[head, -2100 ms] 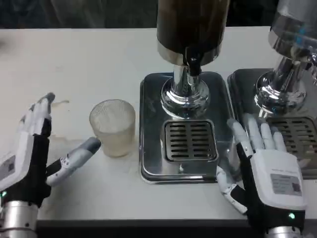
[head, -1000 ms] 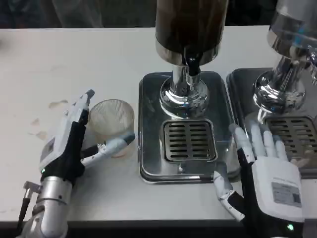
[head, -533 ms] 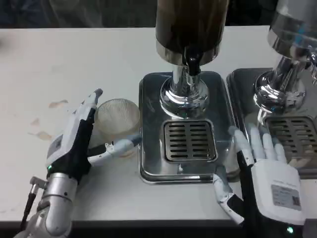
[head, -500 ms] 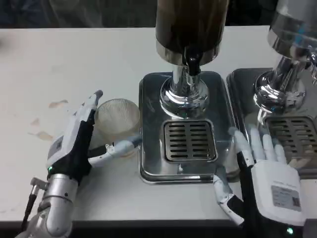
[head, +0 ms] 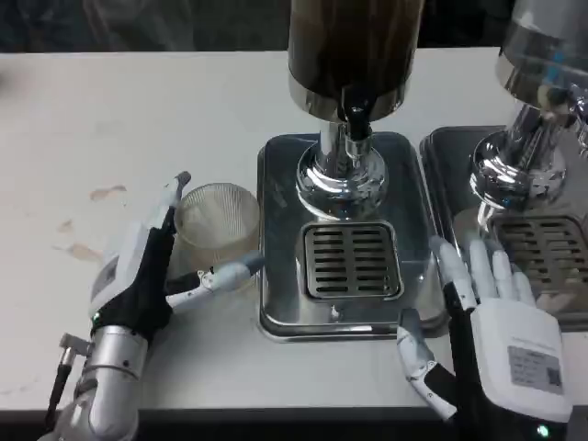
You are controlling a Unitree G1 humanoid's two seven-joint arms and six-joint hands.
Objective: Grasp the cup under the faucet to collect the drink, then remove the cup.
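Left hand [head: 138, 276] at the cup [head: 217, 230], upright on its edge, fingers spread: the long fingers [head: 169, 197] run up the cup's left side, the thumb [head: 228, 273] reaches across its near side. Contact looks likely at both places, but a closed grip cannot be confirmed; the fingers are apart, not wrapped round the glass. Silver forearm below the hand, toward the near desk edge.

Cup stands upright on the desk [head: 110, 119], just right of the left hand and just left of the tray [head: 276, 303], close to its left edge; touching or not, cannot tell. Ribbed clear glass; contents cannot be judged. It is off the grate [head: 353, 261], not under the faucet [head: 356, 119].

Farther right of the left hand: tray with slotted grate, chrome pedestal behind the grate, dark dispenser [head: 355, 46] above it with the black faucet at its front.

Right hand [head: 491, 322] flat, back up, fingers apart and holding nothing; it lies at the tray's right near corner, fingertips pointing away from the robot into the gap beside a second tray [head: 441, 156]. A second dispenser [head: 542, 73] stands beyond the right hand.

Pale brown stains [head: 106, 193] on the desk, left of the left hand.
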